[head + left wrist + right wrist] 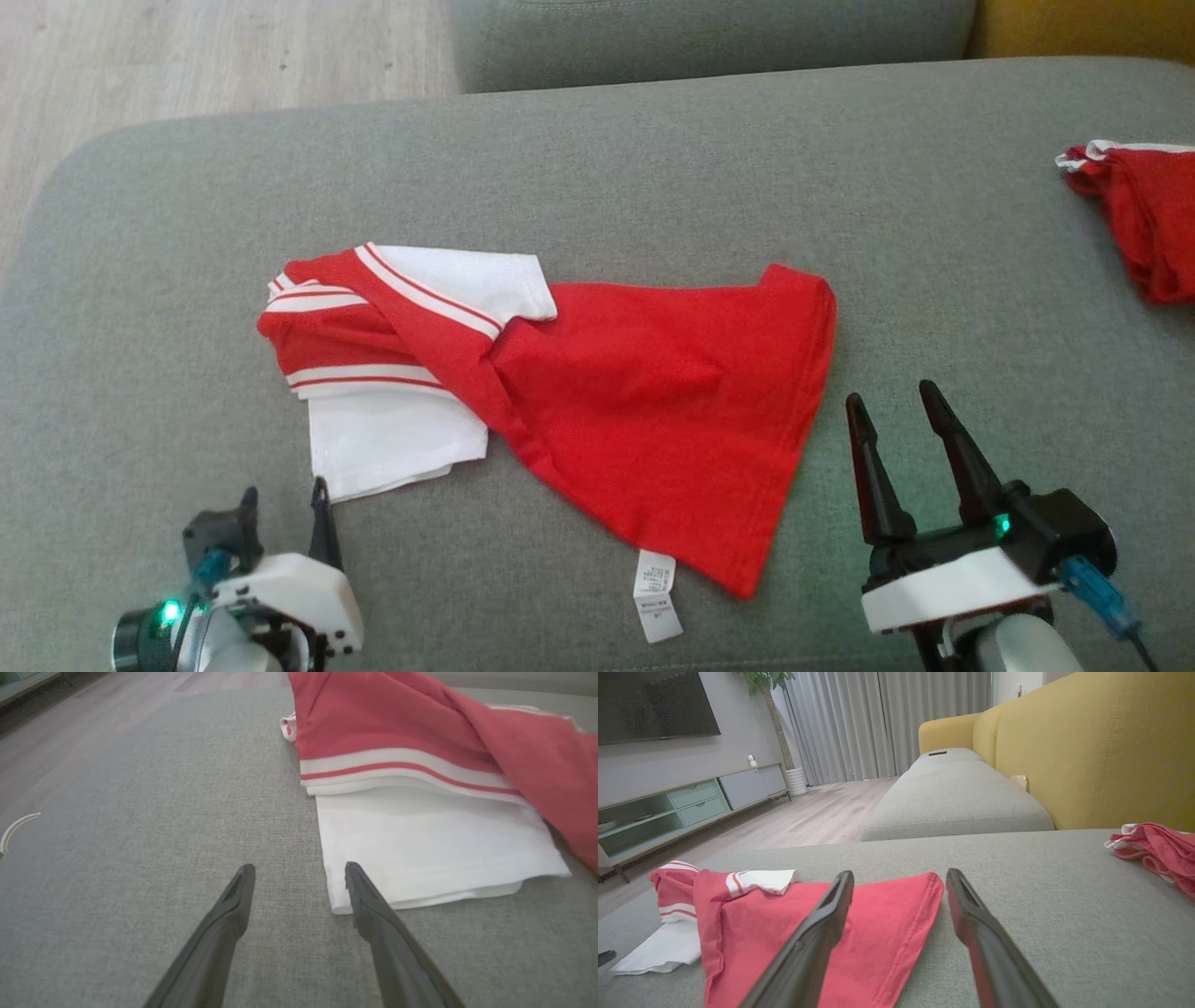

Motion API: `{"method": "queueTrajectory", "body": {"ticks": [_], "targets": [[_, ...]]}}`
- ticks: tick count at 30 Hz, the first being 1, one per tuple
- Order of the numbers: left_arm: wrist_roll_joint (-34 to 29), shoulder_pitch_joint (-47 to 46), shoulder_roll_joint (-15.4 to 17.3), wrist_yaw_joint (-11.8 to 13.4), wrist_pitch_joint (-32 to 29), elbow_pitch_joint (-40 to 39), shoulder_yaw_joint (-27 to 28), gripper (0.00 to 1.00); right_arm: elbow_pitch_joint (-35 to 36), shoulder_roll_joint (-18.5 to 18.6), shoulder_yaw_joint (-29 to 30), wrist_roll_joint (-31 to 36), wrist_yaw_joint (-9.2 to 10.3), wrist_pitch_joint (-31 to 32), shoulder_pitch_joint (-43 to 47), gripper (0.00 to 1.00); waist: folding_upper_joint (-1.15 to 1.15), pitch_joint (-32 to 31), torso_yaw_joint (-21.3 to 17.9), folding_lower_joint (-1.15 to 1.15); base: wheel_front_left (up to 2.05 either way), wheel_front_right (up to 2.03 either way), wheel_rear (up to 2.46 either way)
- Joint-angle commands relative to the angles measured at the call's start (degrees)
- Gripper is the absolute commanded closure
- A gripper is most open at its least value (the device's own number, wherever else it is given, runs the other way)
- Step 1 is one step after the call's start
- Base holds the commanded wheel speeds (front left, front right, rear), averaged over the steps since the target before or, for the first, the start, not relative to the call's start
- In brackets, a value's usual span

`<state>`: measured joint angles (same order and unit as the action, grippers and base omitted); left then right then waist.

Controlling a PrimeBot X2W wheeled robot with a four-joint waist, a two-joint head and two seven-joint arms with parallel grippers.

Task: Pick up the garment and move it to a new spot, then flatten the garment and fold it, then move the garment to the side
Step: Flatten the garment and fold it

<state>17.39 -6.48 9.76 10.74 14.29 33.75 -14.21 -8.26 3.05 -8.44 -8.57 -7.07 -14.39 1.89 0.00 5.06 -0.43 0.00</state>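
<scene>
Jaws on the 2 grippers stand apart, empty.

Head view: left gripper (285, 493) and right gripper (892, 397) flank the garment (635, 411), which lies twisted on the sofa cushion (140, 327).

Left wrist view: white sleeve (420, 849) is bunched just ahead.

Right wrist view: red hem (878, 924) is rumpled. Flattening, folding and setting aside likely remain.

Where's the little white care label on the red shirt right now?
In the head view the care label lies on the grey cushion, sticking out from the near hem of the red shirt, between the left gripper and the right gripper.
</scene>
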Motion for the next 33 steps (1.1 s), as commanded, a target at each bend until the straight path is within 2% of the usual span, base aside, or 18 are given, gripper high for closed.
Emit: {"method": "queueTrajectory", "body": {"ticks": [1, 6, 14, 15, 17, 19, 20, 21, 22, 30, 33], "targets": [[0.2, -2.5, 0.6, -0.4, 0.7, -0.5, 1.8, 0.0, 1.4, 0.2, -1.2, -0.1, -0.42, -0.6, -1.6, 0.0, 0.0, 0.1, -0.3, 0.0, 0.0, 0.0, 0.0], [0.4, -3.7, 0.3, -1.8, 0.7, 2.0, 1.1, 0.0, 1.5, 0.3, -1.2, -0.1, -0.42, -0.6, -1.8, 0.0, 0.0, 0.6, -0.9, 0.0, 0.0, 0.0, 0.0], [0.1, -4.1, -0.5, -2.3, 0.7, 4.0, -0.4, 0.0, 1.6, 0.3, -1.0, -0.2, -0.42, -0.6, -1.9, 0.0, 0.0, 0.9, -1.1, 0.0, 0.0, 0.0, 0.0], [0.2, -4.1, -0.5, -2.4, 0.7, 4.2, -0.5, 0.05, 1.6, 0.3, -1.0, -0.2, -0.42, -0.6, -1.9, 0.0, 0.0, 0.9, -1.1, 0.0, 0.0, 0.0, 0.0], [0.2, -4.3, -0.6, -2.3, 0.7, 4.6, -0.6, 0.25, 1.6, 0.3, -1.0, -0.2, -0.42, -0.6, -2.0, 0.0, 0.0, 0.8, -1.1, 0.0, 0.0, 0.0, 0.0], [0.4, -4.3, -0.6, -2.4, 0.5, 5.1, -0.7, 0.57, 1.5, 0.3, -1.0, -0.2, -0.42, -0.6, -2.1, 0.0, 0.0, 0.7, -1.1, 0.0, 0.0, 0.0, 0.0], [0.6, -4.3, -0.7, -2.6, 0.3, 5.4, -0.8, 0.69, 1.5, 0.4, -1.1, -0.2, -0.42, -0.6, -2.1, 0.0, 0.0, 0.6, -1.1, 0.0, 0.0, 0.0, 0.0], [0.8, -4.3, -0.7, -2.8, 0.0, 5.6, -0.8, 0.88, 1.5, 0.4, -1.1, -0.2, -0.42, -0.6, -2.1, 0.0, 0.0, 0.6, -1.1, 0.0, 0.0, 0.0, 0.0], [1.1, -4.2, -0.8, -3.2, -0.2, 5.7, -0.9, 1.0, 1.5, 0.4, -1.2, -0.2, -0.42, -0.6, -2.1, 0.0, 0.0, 0.4, -1.1, 0.0, 0.0, 0.0, 0.0], [1.9, -3.4, -0.6, -3.7, 0.3, 1.8, -0.3, 1.0, -0.1, 1.1, -4.1, -0.6, -0.42, -0.6, -1.0, 0.0, 0.0, -0.9, -0.7, 0.0, 0.0, 0.0, 0.0], [1.6, -2.3, -0.2, -3.0, 0.6, -2.7, 0.8, 1.0, -5.0, 2.8, -8.6, -2.1, -0.42, -0.6, 0.3, 0.0, 0.0, -2.0, -0.4, 0.0, 0.0, 0.0, 0.0]]}}
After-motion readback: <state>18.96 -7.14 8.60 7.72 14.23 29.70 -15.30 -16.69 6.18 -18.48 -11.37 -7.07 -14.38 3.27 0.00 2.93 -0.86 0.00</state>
